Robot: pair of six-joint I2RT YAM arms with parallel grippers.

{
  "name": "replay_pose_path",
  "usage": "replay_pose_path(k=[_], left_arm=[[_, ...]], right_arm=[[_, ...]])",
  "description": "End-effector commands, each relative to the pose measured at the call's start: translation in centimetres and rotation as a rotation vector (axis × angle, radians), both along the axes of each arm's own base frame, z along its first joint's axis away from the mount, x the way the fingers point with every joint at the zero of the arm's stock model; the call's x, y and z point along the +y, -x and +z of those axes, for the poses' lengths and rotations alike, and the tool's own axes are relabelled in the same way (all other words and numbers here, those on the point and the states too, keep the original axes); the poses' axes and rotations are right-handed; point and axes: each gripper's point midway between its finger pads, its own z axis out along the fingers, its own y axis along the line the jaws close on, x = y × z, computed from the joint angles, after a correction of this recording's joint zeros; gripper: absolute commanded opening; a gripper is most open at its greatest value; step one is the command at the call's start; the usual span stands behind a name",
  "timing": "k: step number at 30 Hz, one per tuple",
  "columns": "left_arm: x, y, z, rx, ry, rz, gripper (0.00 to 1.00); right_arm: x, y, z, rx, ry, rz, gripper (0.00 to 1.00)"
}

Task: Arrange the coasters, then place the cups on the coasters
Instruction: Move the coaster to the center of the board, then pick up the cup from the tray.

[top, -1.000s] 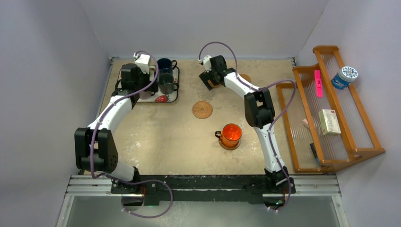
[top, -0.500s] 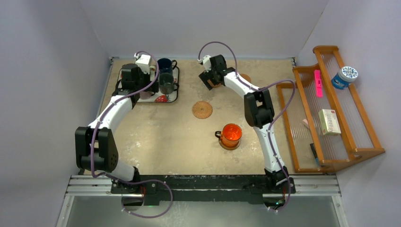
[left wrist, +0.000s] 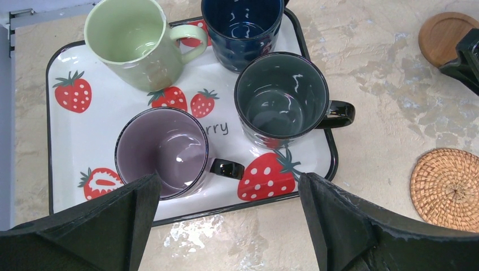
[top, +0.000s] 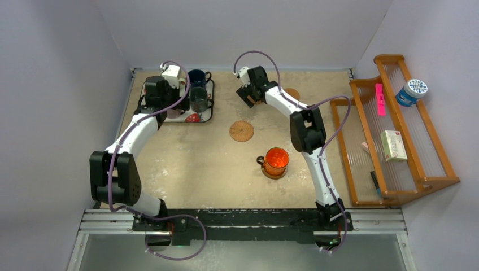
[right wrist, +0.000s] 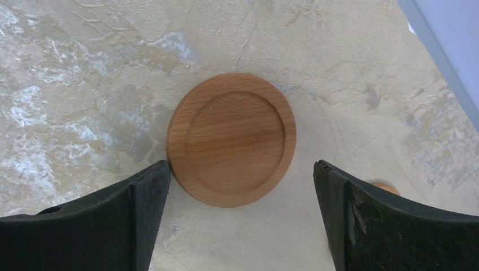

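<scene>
Five cups (left wrist: 164, 152), four coasters (right wrist: 231, 138) in view, one strawberry tray (left wrist: 68, 135) and one wooden rack (top: 421, 186).

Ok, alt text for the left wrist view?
Four mugs, pale green, navy, dark green and mauve, stand on a strawberry-print tray below the open left gripper. A woven coaster and a wooden coaster lie on the table beside it.

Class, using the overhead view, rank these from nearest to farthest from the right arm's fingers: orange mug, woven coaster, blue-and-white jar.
1. Woven coaster: mid-table, just nearer the bases than the right arm's fingers.
2. Orange mug: further toward the near edge, slightly right.
3. Blue-and-white jar: on the wooden rack, far right.
</scene>
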Motion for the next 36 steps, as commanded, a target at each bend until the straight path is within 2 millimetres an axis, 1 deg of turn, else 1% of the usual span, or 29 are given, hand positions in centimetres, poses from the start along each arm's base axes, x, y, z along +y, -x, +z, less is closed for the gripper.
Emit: replay_pose_path(k=[1, 4, 7, 8, 10, 14, 17, 20, 22, 26, 29, 31, 36], left_arm=[[0.0, -0.4, 0.3, -0.02, 0.027, 0.001, 1.0], [-0.1, -0.4, 0.3, -0.02, 0.029, -0.002, 1.0], [0.0, -0.4, 0.4, -0.022, 0.025, 0.001, 1.0], [0.0, -0.4, 0.5, -0.023, 0.023, 0.001, 1.0], [0.3, -0.4, 0.6, -0.025, 0.008, 0.009, 1.0], [1.7, -0.5, 0.5, -0.01, -0.046, 0.066, 1.0], [2.7, -0.5, 0.3, 0.006, -0.078, 0.111, 1.0], [3.2, -0.6, -0.3, 0.023, -0.095, 0.136, 1.0], [3.3, -0.8, -0.9, 0.036, -0.102, 0.143, 1.0], [3.7, -1.3, -2.4, 0.07, -0.111, 0.165, 1.0], [4.4, -1.9, -3.0, 0.082, -0.125, 0.208, 1.0], [4.6, -2.3, -3.2, 0.086, -0.128, 0.226, 1.0], [4.5, -3.3, -3.5, 0.087, -0.111, 0.242, 0.99]], right_arm=[[-0.3, -1.0, 1.7, -0.054, 0.034, -0.009, 0.99], [0.1, -0.8, 1.9, -0.048, 0.03, 0.006, 0.99], [1.0, -0.4, 3.0, -0.031, 0.005, 0.041, 0.99], [1.6, 0.0, 3.7, -0.015, -0.016, 0.064, 0.99], [3.1, 1.0, 5.9, 0.018, -0.085, 0.121, 0.99], [5.1, 3.8, 11.2, 0.061, -0.217, 0.216, 0.99], [4.9, 5.5, 14.2, 0.059, -0.246, 0.241, 0.99], [3.9, 7.3, 15.6, 0.058, -0.243, 0.237, 0.99], [3.3, 8.7, 15.9, 0.062, -0.243, 0.245, 0.99], [1.8, 11.2, 15.5, 0.077, -0.222, 0.248, 0.99], [0.8, 13.7, 14.8, 0.102, -0.22, 0.249, 0.99], [0.4, 15.0, 14.8, 0.106, -0.228, 0.255, 0.99], [-0.3, 17.8, 14.8, 0.107, -0.266, 0.274, 0.99]])
